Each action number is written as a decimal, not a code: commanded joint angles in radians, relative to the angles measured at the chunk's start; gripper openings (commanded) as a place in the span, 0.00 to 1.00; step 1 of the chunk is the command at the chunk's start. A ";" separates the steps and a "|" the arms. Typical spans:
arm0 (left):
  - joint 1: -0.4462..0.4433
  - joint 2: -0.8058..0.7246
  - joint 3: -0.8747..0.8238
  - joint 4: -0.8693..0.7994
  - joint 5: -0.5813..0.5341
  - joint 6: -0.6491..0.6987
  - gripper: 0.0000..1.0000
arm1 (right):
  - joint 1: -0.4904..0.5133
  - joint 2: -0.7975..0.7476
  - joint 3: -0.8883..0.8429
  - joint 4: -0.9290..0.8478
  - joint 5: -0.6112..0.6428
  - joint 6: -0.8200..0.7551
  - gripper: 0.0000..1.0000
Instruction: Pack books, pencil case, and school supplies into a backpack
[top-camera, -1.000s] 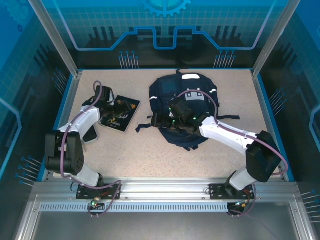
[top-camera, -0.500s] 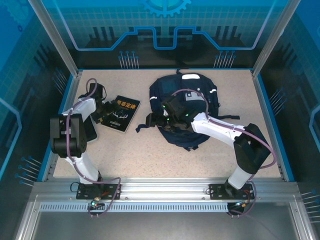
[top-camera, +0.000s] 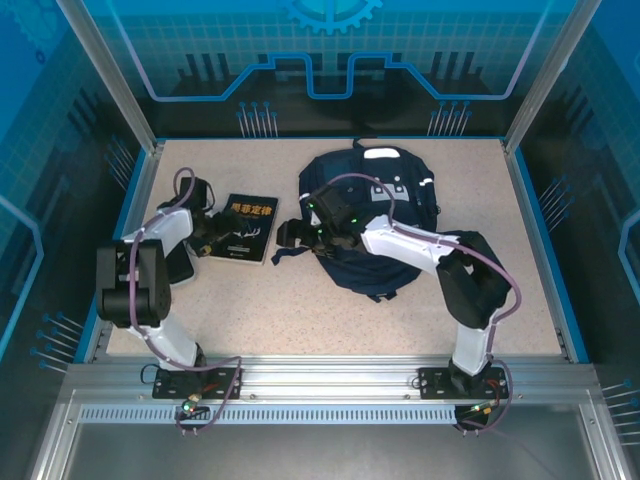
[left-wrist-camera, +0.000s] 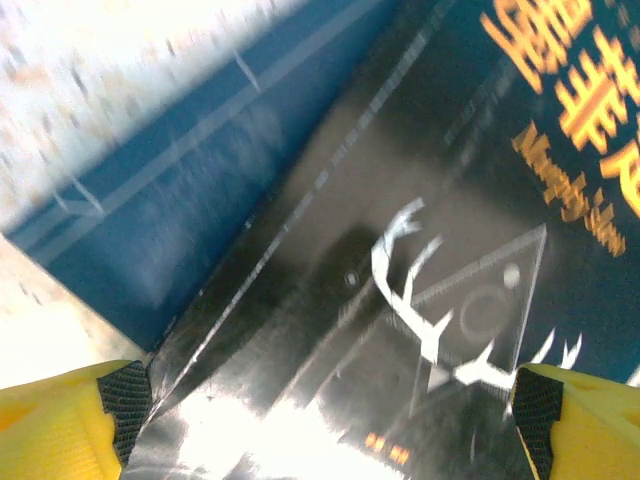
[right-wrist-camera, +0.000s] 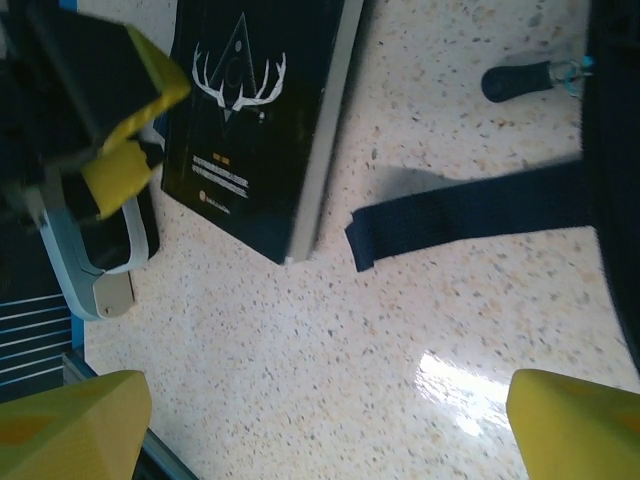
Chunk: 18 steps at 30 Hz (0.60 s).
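The black book (top-camera: 246, 228) with yellow lettering and a pale antler drawing lies left of the navy backpack (top-camera: 385, 205). My left gripper (top-camera: 207, 238) is at its left edge, open. In the left wrist view the black book (left-wrist-camera: 400, 270) lies on a blue book (left-wrist-camera: 170, 220), and the left gripper (left-wrist-camera: 330, 425) spreads its yellow fingers wide just over the cover. My right gripper (top-camera: 291, 236) hovers between book and backpack. In the right wrist view the right gripper (right-wrist-camera: 325, 425) is open over bare table, with the black book (right-wrist-camera: 255, 120) ahead.
A dark backpack strap (right-wrist-camera: 470, 212) lies flat on the speckled table (right-wrist-camera: 330, 330), with a zip pull (right-wrist-camera: 520, 80) beyond it. The left arm's yellow fingers (right-wrist-camera: 125, 150) stand at the book's left side. Blue cage walls (top-camera: 130, 210) border the table.
My right gripper has moved left, off the backpack to the gap beside the book. My left gripper has drawn back from over the book to its left edge.
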 joint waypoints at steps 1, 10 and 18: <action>-0.042 -0.051 -0.084 0.002 0.121 -0.065 0.94 | 0.018 0.079 0.099 -0.019 -0.007 -0.044 0.91; -0.063 -0.177 -0.159 0.014 0.091 -0.087 0.92 | 0.025 0.287 0.333 -0.121 0.050 -0.164 0.80; -0.038 -0.179 -0.205 0.061 0.102 -0.125 0.88 | 0.026 0.513 0.610 -0.313 0.034 -0.253 0.54</action>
